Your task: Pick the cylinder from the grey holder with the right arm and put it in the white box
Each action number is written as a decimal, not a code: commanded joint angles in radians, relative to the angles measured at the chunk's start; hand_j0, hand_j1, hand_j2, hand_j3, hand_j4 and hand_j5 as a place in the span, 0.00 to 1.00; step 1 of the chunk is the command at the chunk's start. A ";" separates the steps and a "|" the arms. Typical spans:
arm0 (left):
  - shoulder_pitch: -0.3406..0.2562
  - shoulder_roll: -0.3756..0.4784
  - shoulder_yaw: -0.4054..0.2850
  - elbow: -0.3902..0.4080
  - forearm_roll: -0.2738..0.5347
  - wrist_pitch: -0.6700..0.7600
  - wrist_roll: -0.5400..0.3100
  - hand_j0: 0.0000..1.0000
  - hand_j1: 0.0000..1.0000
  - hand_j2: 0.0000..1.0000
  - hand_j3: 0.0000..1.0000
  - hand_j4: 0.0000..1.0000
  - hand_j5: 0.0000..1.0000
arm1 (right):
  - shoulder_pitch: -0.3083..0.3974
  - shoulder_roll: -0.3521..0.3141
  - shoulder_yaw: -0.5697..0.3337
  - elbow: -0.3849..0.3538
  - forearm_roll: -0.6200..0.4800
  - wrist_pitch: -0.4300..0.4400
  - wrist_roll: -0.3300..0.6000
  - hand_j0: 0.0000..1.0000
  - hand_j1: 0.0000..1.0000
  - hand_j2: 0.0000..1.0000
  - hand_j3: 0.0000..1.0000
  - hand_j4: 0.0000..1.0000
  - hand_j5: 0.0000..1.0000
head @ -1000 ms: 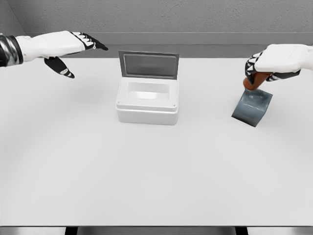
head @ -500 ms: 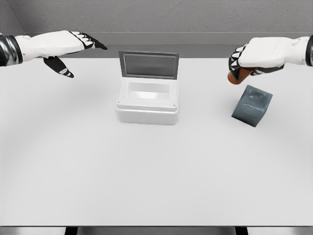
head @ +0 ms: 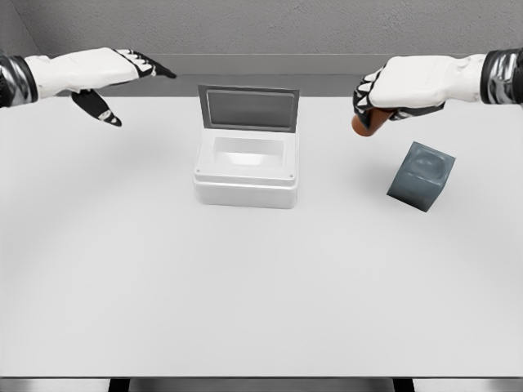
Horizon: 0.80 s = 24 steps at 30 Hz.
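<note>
The cylinder hangs in the right hand, its brown end poking below the curled fingers. The holder sits below them, apart; the box lies leftward, lid up. The left hand hovers far off, fingers spread.

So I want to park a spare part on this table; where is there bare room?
The whole front stretch of the table is bare, in front of the white box and grey holder. The patch left of the box, under the left hand, is free too. Between box and holder it's busier: the right hand carries the cylinder there.
</note>
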<state>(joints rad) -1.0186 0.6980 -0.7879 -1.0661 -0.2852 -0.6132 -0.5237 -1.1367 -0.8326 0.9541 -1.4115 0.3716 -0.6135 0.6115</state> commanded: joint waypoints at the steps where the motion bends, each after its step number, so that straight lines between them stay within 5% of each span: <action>1: 0.000 -0.018 0.001 0.020 0.003 0.002 -0.009 1.00 1.00 1.00 1.00 1.00 1.00 | -0.002 0.009 0.000 0.000 -0.003 0.003 -0.001 0.45 0.45 0.45 0.45 0.45 0.45; 24: -0.023 -0.057 0.007 0.089 -0.017 0.002 -0.022 1.00 1.00 1.00 1.00 1.00 1.00 | -0.017 0.181 0.014 0.016 0.030 0.003 -0.001 0.45 0.45 0.45 0.45 0.45 0.45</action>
<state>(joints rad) -1.0416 0.6424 -0.7819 -0.9789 -0.3022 -0.6134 -0.5464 -1.1536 -0.6649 0.9687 -1.3984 0.3997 -0.6137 0.6116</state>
